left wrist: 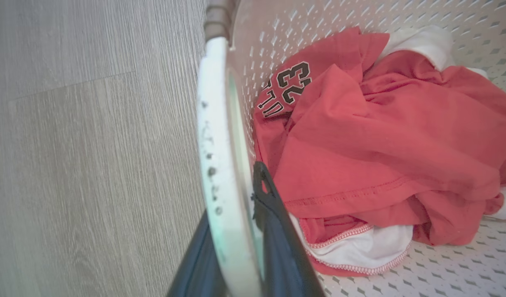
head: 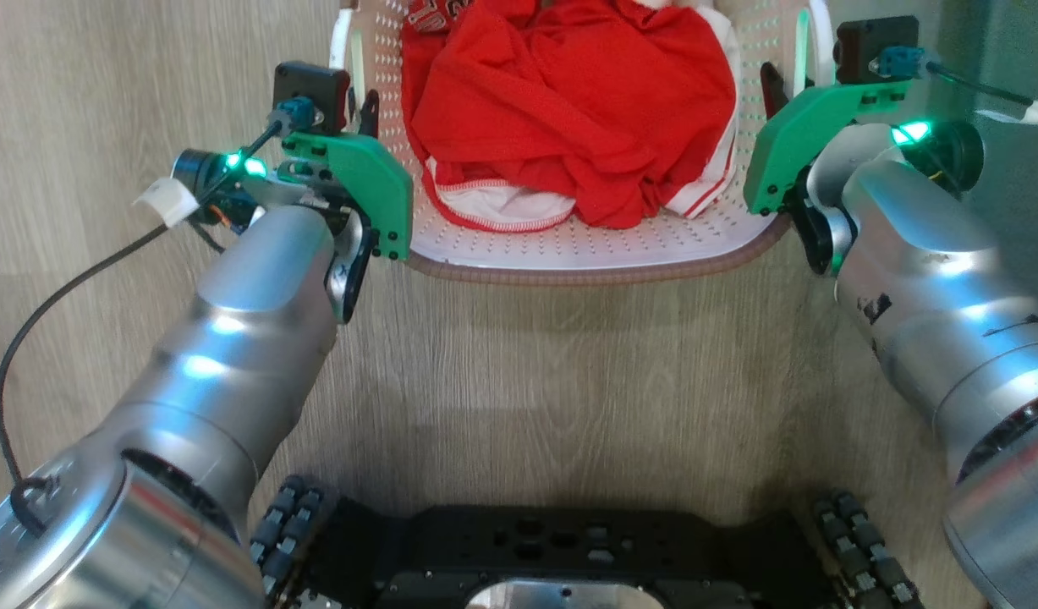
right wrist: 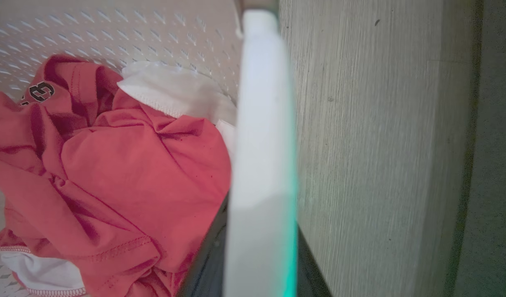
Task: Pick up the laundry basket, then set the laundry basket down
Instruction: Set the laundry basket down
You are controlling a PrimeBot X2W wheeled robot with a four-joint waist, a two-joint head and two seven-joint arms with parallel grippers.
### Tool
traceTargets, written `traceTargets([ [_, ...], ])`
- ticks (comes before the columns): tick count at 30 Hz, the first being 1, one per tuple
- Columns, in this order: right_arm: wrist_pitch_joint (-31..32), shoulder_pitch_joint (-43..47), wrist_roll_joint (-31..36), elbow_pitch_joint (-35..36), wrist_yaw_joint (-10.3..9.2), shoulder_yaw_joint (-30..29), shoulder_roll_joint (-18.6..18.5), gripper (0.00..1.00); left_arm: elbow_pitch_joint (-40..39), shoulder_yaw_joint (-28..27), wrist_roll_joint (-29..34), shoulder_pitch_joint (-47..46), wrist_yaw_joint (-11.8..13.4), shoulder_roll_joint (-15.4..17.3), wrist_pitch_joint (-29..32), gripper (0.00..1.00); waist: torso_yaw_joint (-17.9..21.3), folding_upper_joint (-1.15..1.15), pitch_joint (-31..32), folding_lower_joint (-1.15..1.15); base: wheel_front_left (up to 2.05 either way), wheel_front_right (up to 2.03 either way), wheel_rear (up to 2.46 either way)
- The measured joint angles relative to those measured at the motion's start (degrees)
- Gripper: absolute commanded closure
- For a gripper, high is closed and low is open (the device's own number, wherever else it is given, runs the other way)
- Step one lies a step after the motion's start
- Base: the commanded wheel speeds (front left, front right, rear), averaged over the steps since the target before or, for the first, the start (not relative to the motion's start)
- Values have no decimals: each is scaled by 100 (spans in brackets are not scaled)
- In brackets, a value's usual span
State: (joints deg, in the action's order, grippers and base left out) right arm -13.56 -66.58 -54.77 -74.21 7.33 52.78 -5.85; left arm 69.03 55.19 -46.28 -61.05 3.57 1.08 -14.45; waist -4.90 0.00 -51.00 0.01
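Observation:
The laundry basket (head: 569, 250) is cream-white and perforated with a brown rim, and lies between my two arms at the top of the head view. It holds red and white clothes (head: 569, 101). My left gripper (head: 359, 106) is shut on the basket's white left handle (left wrist: 220, 165), with one dark finger (left wrist: 273, 214) inside the basket and the other outside. My right gripper (head: 781, 85) is shut on the white right handle (right wrist: 263, 144) in the same way. The red clothes (left wrist: 380, 136) (right wrist: 133, 165) lie beside both handles. Whether the basket rests on the floor I cannot tell.
Pale wood-look floor (head: 569, 381) lies all around the basket. My black wheeled base (head: 569, 550) is at the bottom of the head view, well below the basket's near rim. A darker grey strip (head: 1013, 59) runs along the far right.

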Motion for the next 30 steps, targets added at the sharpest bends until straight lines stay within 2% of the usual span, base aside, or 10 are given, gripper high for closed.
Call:
traceTargets([
  [7,-16,-12,290,7,1,-286,-2,100,-43,-78,143,-36,7,0,0,100,-61,0,-348,-1,0,0,0],
  [22,-51,-22,906,33,1,-855,4,100,-114,-246,338,-141,7,0,-26,100,-73,0,-486,-1,0,0,0],
  [28,-49,-23,1235,15,1,-1013,16,69,-127,-343,402,-158,51,1,-33,100,-70,0,-480,-1,0,0,0],
  [29,-49,-23,1308,11,1,-1032,16,61,-127,-361,402,-166,54,2,-37,94,-67,0,-474,-1,0,0,0],
  [30,-49,-23,1363,8,1,-1059,15,58,-127,-378,423,-174,55,5,-49,85,-66,0,-469,-1,0,0,0],
])
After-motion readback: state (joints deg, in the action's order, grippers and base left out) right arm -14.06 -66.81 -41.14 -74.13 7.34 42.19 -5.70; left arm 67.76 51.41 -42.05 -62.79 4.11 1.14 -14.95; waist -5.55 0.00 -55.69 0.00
